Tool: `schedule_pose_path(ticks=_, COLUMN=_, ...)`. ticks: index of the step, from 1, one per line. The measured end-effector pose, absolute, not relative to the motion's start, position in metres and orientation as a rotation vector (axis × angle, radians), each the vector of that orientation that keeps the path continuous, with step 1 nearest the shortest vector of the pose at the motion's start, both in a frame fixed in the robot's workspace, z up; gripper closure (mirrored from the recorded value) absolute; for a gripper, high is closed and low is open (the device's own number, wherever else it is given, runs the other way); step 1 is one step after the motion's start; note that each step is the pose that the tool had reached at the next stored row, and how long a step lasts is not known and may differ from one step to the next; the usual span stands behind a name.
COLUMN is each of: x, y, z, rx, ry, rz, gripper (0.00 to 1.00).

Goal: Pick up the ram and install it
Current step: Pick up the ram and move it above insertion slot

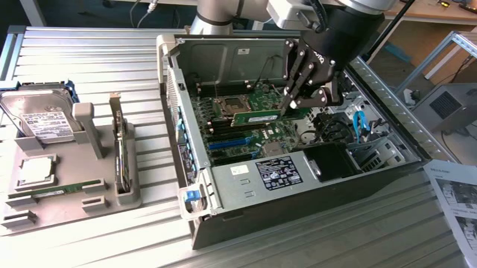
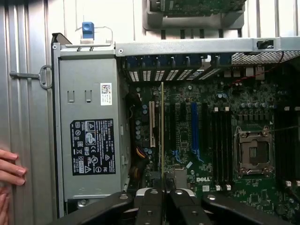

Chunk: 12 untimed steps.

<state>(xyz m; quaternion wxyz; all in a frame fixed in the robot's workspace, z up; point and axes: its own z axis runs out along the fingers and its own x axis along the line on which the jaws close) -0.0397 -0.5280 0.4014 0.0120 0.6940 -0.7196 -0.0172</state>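
Note:
The ram [image 1: 260, 118], a long thin green board, hangs level over the motherboard [image 1: 261, 134] inside the open computer case [image 1: 298, 190]. My gripper [image 1: 294, 104] is shut on its right end, reaching down from above. In the wrist view the ram [image 2: 162, 131] shows edge-on as a thin line running out from between my fingers [image 2: 151, 202], above the board's left part. The black memory slots [image 2: 218, 140] lie beside the processor socket [image 2: 253, 150], apart from the stick.
On the exterior view's left a grey tray [image 1: 104, 201] holds a hard drive [image 1: 41, 114], an upright expansion card [image 1: 119, 151], a silver processor chip [image 1: 33, 170] and a second green stick [image 1: 52, 191]. A person's hand [image 2: 11, 171] rests beside the case. Papers [image 1: 454, 195] lie at the right.

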Motion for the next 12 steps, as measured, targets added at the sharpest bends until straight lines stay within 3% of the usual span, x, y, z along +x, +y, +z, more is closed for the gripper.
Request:
schedule_pose_path(ticks=3, x=-0.0396, y=-0.528, z=0.4014, rx=2.167, ry=-2.246, rz=-0.06, gripper=0.88)
schedule_pose_path(ticks=7, x=-0.0397, y=-0.5281, z=0.4014, rx=2.188, ry=-2.267, rz=-0.112, gripper=0.88)
schedule_pose_path(ticks=12, x=-0.0395, y=-0.5277, z=0.4013, rx=2.189, ry=-2.267, rz=-0.112, gripper=0.88)
